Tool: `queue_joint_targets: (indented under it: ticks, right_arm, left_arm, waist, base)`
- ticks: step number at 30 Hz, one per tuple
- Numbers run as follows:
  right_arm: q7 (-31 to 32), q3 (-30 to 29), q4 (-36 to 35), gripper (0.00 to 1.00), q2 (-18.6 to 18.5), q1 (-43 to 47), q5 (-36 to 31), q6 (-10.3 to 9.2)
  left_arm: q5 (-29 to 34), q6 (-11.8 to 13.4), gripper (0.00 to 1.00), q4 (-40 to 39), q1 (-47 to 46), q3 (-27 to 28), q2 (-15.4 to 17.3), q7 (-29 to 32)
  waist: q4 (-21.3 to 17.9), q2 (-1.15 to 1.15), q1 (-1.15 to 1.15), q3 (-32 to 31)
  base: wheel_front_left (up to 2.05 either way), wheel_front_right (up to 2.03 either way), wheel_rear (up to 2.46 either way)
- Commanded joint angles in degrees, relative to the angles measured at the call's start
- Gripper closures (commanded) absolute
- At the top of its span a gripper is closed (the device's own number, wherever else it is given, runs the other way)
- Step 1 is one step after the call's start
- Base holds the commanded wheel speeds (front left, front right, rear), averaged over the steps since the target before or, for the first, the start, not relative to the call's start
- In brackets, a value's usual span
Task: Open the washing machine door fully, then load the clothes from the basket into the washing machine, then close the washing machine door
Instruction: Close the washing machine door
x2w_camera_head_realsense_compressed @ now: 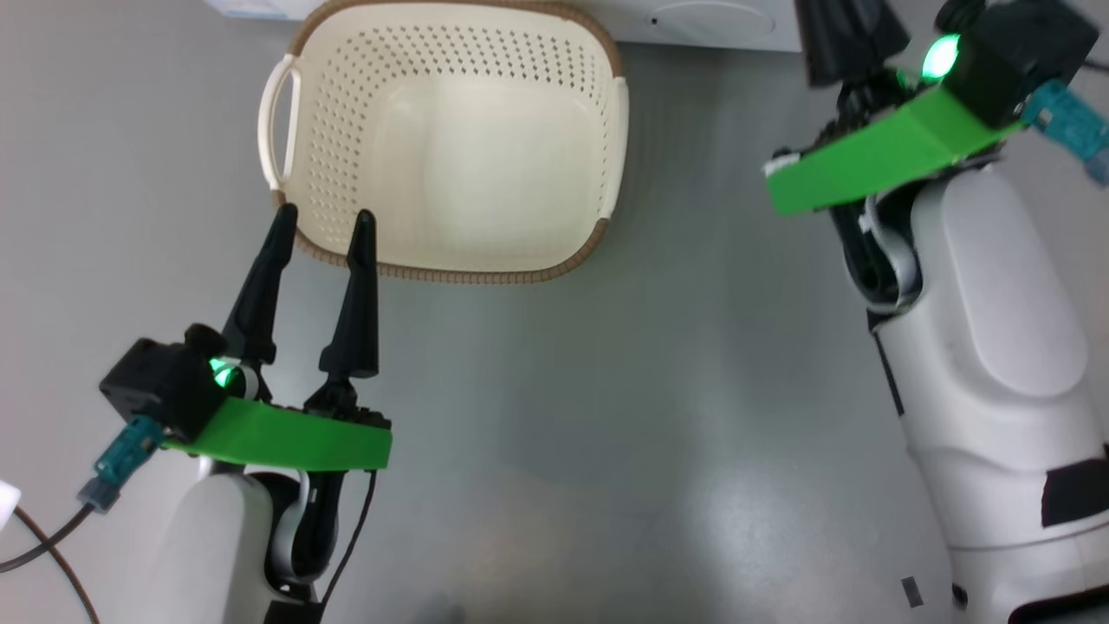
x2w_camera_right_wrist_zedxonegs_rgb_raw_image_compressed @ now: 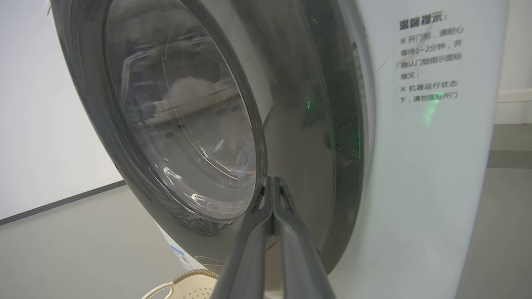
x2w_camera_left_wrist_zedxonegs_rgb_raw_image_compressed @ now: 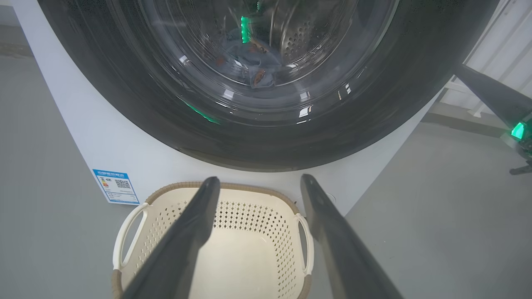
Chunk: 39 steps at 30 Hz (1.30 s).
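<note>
Two-fingered left pincer (x2w_camera_head_realsense_compressed: 326,213) is hovering released over the basket (x2w_camera_head_realsense_compressed: 485,69), while the right pincer (x2w_camera_right_wrist_zedxonegs_rgb_raw_image_compressed: 273,181), clenched empty, is facing the washing machine door (x2w_camera_right_wrist_zedxonegs_rgb_raw_image_compressed: 187,137).

a smooth grey floor (x2w_camera_head_realsense_compressed: 606,416) is seen throughout, and soft patches of light are reflected on it. a plain white wall (x2w_camera_right_wrist_zedxonegs_rgb_raw_image_compressed: 37,124) is met by the floor along a dark strip (x2w_camera_right_wrist_zedxonegs_rgb_raw_image_compressed: 62,202). a pale ribbed panel (x2w_camera_left_wrist_zedxonegs_rgb_raw_image_compressed: 503,54) is glimpsed elsewhere.
</note>
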Motion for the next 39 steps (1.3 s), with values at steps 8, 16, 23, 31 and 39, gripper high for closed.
queue_joint_targets:
  ticks: [8, 16, 23, 31, 39]
  right_arm:
    - [-0.2, 1.7, -3.0, 1.0, 2.0, 9.1, 1.1, -0.33]
    - [-0.2, 0.9, -4.2, 1.0, 2.0, 16.7, 1.9, -0.33]
    - [-0.2, 0.3, -4.4, 1.0, 2.0, 22.0, 3.1, -0.33]
    - [-0.2, -0.3, -5.1, 0.0, 2.0, 26.7, 4.0, -0.33]
    - [-0.2, -1.8, -6.5, 0.0, 2.0, 34.2, 3.7, -0.33]
  left_arm:
    - [1.0, -0.1, 0.0, -1.2, 2.3, 2.7, 2.1, -0.4]
    - [1.6, -0.1, 0.0, -0.7, 4.8, 3.8, 2.7, -0.4]
    - [2.5, -0.1, 0.0, -0.2, 7.9, 5.2, 3.3, -0.4]
    - [3.5, -0.1, 0.0, 0.3, 11.2, 6.1, 3.5, -0.4]
    - [5.7, -0.1, 0.0, 1.0, 15.2, 8.6, 3.2, -0.4]
  waist:
    - [-3.1, 0.0, 0.0, -4.4]
    - [-5.2, 0.0, 0.0, -9.2]
    - [-7.2, 0.0, 0.0, -14.0]
    - [-9.0, 0.0, 0.0, -19.1]
    - [-11.6, 0.0, 0.0, -25.0]
  base:
    - [0.0, 0.0, 0.0]
    - [0.0, 0.0, 0.0]
    - [0.0, 0.0, 0.0]
    - [0.0, 0.0, 0.0]
    - [0.0, 0.0, 0.0]
